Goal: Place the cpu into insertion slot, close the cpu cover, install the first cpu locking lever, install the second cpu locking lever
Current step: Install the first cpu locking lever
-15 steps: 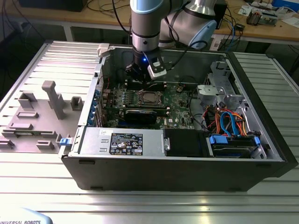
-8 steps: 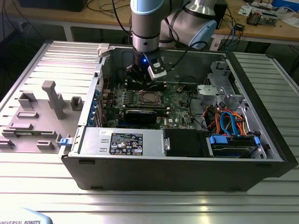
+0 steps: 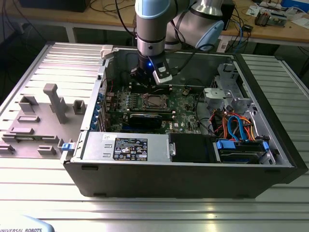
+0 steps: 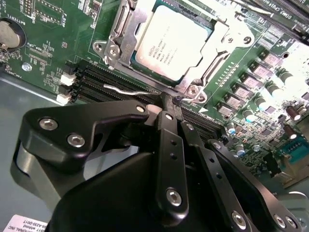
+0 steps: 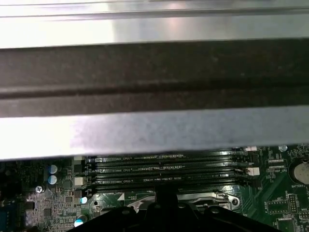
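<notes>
The cpu (image 4: 171, 41) is a flat square chip with a dull silver-grey metal top and rounded corners, faint print across it. In the second wrist view it lies seated in the insertion slot (image 4: 126, 19), level with the board. The cpu cover (image 4: 219, 36), a thin bright metal frame with a square window, lies down flat around the chip, so the chip's top shows through the window. Screws (image 4: 193, 90) sit at the frame's corners. A thin bent wire locking lever (image 4: 126, 90) runs along the near edge of the frame, over the black memory slots (image 4: 91, 82).

The gripper (image 4: 167, 104) is matt black, built of flat linked bars with round bolt heads; its fingers (image 4: 166, 102) are pressed together with no gap, the tip down right at the lever close to the frame's corner, though whether it touches I cannot tell.

In the exterior view the arm (image 3: 152, 29) reaches down into an open grey steel computer case (image 3: 270, 121), the gripper (image 3: 149, 83) just behind the slot (image 3: 153, 101) on the green motherboard (image 3: 186, 104). The case rests on a ribbed aluminium table (image 3: 154, 208)
</notes>
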`<state>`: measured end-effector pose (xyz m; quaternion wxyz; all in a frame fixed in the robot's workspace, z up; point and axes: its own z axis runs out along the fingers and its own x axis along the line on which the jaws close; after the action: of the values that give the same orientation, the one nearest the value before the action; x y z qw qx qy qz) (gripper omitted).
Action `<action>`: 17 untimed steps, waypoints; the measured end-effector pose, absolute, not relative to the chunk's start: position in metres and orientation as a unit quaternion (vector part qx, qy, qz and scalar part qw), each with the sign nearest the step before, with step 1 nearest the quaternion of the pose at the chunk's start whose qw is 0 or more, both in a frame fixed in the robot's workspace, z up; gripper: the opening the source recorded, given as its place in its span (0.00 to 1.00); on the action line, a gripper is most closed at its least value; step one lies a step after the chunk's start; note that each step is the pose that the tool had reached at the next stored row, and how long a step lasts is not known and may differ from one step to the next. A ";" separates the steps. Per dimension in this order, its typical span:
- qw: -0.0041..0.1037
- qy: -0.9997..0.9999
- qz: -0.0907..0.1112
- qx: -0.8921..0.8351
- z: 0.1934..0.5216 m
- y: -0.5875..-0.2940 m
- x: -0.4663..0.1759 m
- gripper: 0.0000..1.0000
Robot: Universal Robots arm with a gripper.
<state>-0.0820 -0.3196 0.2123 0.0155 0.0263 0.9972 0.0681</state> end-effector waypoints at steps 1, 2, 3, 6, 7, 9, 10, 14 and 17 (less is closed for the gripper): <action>0.015 0.997 0.068 0.026 0.214 -0.320 -0.082 0.11; 0.015 0.997 0.068 0.026 0.216 -0.320 -0.082 0.11; 0.015 0.997 0.068 0.026 0.219 -0.320 -0.082 0.11; 0.016 0.997 0.068 0.026 0.225 -0.320 -0.080 0.11; 0.015 0.997 0.068 0.026 0.225 -0.320 -0.079 0.11; 0.015 0.997 0.068 0.026 0.225 -0.320 -0.073 0.11; 0.015 0.997 0.068 0.026 0.225 -0.320 -0.071 0.11; 0.015 0.997 0.068 0.025 0.225 -0.319 -0.065 0.11; 0.015 0.997 0.068 0.025 0.225 -0.319 -0.062 0.11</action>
<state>-0.0625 -0.3186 0.2250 0.0152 0.0248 0.9973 0.0679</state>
